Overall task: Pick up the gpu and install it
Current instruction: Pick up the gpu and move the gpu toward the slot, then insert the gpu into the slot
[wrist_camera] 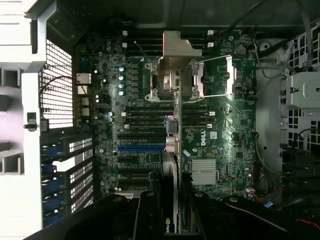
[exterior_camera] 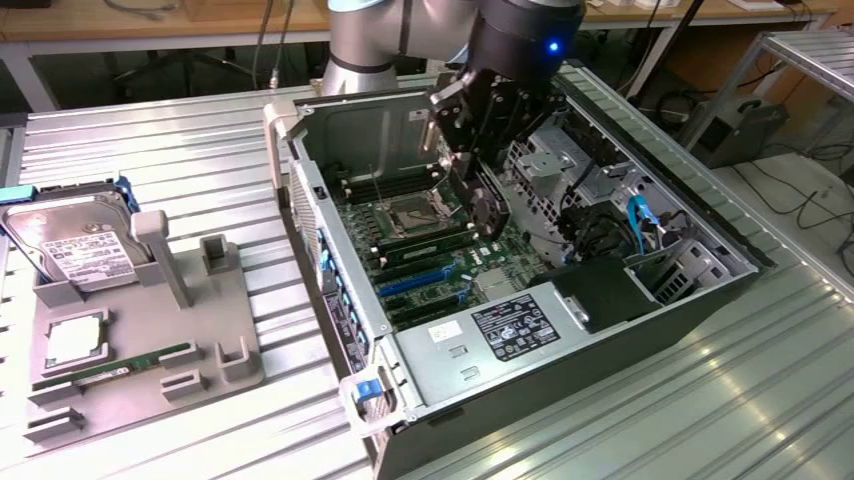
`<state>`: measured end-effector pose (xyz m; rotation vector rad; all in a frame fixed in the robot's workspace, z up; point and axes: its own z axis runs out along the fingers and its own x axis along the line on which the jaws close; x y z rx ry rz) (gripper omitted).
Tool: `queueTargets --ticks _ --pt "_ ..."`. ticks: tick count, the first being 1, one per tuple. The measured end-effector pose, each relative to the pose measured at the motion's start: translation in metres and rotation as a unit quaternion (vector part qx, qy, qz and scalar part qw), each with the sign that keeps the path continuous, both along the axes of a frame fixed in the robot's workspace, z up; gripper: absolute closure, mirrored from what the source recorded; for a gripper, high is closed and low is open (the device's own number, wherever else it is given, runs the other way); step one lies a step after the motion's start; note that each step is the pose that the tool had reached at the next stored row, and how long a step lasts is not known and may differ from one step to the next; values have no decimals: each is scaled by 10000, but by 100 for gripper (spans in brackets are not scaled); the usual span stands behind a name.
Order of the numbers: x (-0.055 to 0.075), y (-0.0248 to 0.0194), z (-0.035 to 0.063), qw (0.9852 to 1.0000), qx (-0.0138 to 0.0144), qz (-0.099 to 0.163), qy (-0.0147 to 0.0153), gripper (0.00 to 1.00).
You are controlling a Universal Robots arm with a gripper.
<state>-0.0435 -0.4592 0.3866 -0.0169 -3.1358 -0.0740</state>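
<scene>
One gripper (exterior_camera: 471,150) (wrist_camera: 170,212) hangs over an open computer case (exterior_camera: 304,200), its fingers (wrist_camera: 147,220) partly closed and pinching the gpu (exterior_camera: 487,208) (wrist_camera: 170,167) between them. The gpu is a thin black card held on edge. In the exterior view it hangs below the fingers, its lower end low inside the case above the green motherboard (exterior_camera: 441,250) (wrist_camera: 225,125); whether it touches the board cannot be told. In the wrist view it appears edge-on as a narrow pale strip running towards the processor socket (exterior_camera: 407,212) (wrist_camera: 177,75), with blue expansion slots (exterior_camera: 420,282) (wrist_camera: 141,148) beside it and a small finned heat sink (wrist_camera: 204,171) on its other side. A power supply (exterior_camera: 514,325) with a black label fills the near end of the case, and a blue cable (exterior_camera: 638,222) loops at the exterior view's right. Well apart, at the exterior view's left, a grey holder (exterior_camera: 200,330) on the ribbed metal table (exterior_camera: 667,400) carries a hard drive (exterior_camera: 74,245), a processor chip (exterior_camera: 74,340) and a green RAM stick (exterior_camera: 114,365).
</scene>
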Motion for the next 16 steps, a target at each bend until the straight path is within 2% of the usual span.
queueTargets --ticks 16 --pt "18 0 -3 10000 -1 49 0 74"
